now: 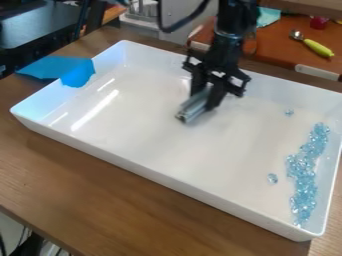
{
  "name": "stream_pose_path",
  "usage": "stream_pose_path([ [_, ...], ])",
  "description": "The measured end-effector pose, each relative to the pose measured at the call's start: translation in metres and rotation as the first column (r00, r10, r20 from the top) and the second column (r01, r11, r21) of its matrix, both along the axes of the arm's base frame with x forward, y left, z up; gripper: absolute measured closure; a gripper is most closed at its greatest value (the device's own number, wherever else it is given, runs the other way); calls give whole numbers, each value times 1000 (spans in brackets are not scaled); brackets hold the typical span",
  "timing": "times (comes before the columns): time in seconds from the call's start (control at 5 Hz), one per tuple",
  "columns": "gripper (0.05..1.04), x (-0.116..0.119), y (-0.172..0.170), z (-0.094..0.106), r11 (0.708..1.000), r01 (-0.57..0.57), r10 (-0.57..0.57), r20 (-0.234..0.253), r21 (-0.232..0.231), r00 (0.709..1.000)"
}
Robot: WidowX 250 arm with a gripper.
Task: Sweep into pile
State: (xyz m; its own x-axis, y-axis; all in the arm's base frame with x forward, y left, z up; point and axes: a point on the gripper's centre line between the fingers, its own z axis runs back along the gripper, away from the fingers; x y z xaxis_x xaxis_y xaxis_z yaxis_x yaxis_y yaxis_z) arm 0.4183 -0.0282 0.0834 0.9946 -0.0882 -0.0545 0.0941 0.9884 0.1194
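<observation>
I read no text, label, brand, number or sign from my end

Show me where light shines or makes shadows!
Camera view: long white glare streaks on the left of the tray; tiny glints on the blue crystals; a pale shine along the grey tool in the gripper, faint shadow nearby.
</observation>
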Motion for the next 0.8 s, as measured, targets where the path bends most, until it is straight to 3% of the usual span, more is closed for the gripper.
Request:
stream_pose_path([
  [0.8,707,-10,-73,-1,990,142,-143,-15,-22,990],
])
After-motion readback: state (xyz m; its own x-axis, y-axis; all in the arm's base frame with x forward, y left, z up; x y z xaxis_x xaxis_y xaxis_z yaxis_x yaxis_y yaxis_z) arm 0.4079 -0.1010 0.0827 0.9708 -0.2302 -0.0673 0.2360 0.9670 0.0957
